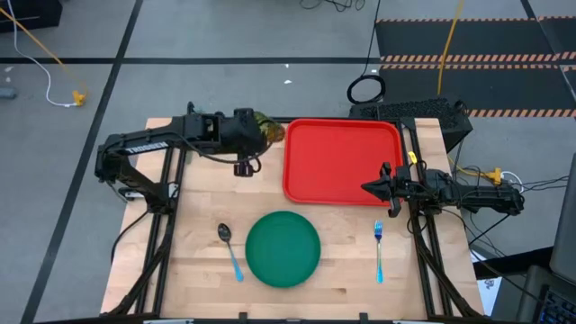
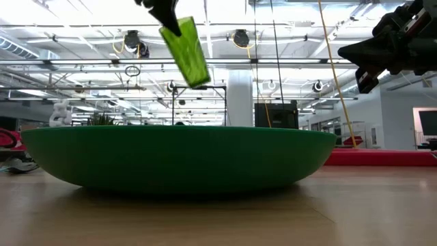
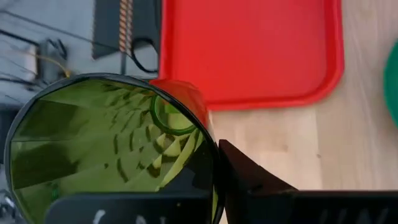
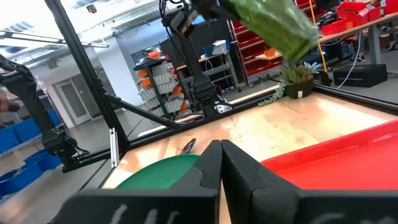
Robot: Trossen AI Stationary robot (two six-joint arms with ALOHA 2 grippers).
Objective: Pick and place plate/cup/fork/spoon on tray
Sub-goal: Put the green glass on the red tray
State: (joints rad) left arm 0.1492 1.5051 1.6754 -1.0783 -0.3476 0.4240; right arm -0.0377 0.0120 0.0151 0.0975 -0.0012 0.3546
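The left end effector (image 1: pixel 256 131) holds the cup (image 2: pixel 186 49) tight, tilted and high above the bench (image 1: pixel 198 261), just beside the tray (image 1: pixel 342 160), likely so it can go over the rim. The right end effector (image 1: pixel 369 187) waits shut over the tray's near edge. The plate (image 1: pixel 283 248), spoon (image 1: pixel 229 249) and fork (image 1: pixel 379 249) lie on the bench.

Large red rectangular plastic tray (image 1: pixel 342 160) sat at the table's far side, right of centre. Round flat green plate (image 1: pixel 283 249) lay nearer, in front of the tray's left part. Blue-handled spoon (image 1: pixel 229 249) lay just left of the plate; blue-handled fork (image 1: pixel 379 248) well to its right. Olive translucent tumbler (image 1: pixel 267 129) hung tilted above the wooden table (image 1: pixel 198 270), just left of the tray's far-left corner.
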